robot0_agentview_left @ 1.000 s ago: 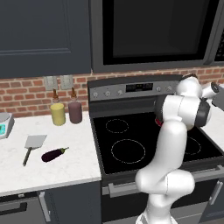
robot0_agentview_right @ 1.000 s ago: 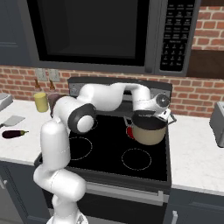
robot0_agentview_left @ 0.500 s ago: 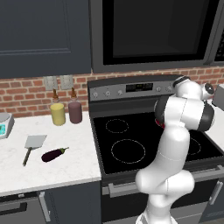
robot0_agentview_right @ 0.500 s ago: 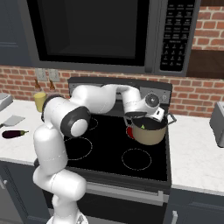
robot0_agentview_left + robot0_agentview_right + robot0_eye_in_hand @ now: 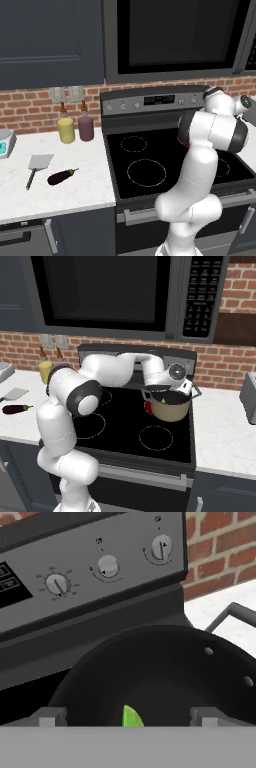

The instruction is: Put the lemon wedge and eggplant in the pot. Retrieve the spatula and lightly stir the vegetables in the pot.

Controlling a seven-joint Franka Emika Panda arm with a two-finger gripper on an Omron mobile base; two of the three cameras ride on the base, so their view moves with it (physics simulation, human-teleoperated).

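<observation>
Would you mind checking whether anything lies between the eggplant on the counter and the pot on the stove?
Nothing visible does. The eggplant lies on the counter beside the spatula, and the stovetop between it and the pot is bare. The lemon wedge already sits in the pot, leaving room.

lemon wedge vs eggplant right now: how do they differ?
Place: the lemon wedge lies inside the pot on the stove; the eggplant lies on the counter beside the spatula.
Look: the wedge is yellow-green and short; the eggplant is dark purple and elongated.
Neither is held.
</observation>
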